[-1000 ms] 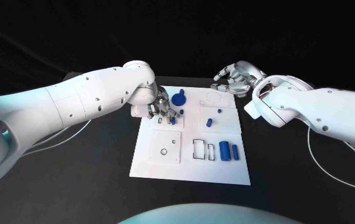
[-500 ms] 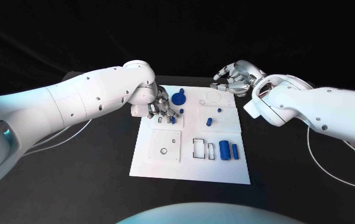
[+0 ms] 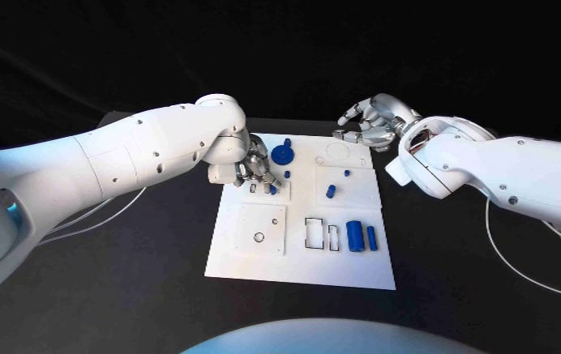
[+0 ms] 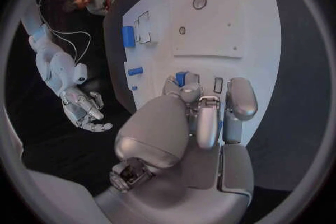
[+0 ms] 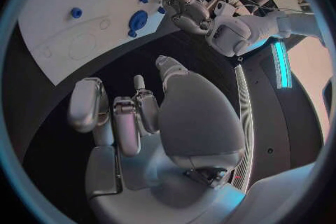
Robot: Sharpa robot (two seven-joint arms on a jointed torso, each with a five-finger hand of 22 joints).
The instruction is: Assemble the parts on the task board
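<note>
The left hand (image 3: 256,169) sits low over the far left part of the task board (image 3: 301,266), fingers curled down onto a small blue part (image 3: 274,189); in the head view I cannot tell whether it actually grips it. The right hand (image 3: 372,128) hovers off the board's far right corner, fingers bent loosely and apart, holding nothing. Also on the board are a blue round part (image 3: 282,155) beside the left hand, a blue peg (image 3: 331,191) mid-board, and two blue cylinders (image 3: 361,238) lying beside a rectangular recess (image 3: 315,236). In the left wrist view the fingertips (image 4: 190,91) close around a blue part (image 4: 181,78) on the board. In the right wrist view the right hand (image 5: 133,117) is slack and empty above the dark table (image 5: 105,61).
</note>
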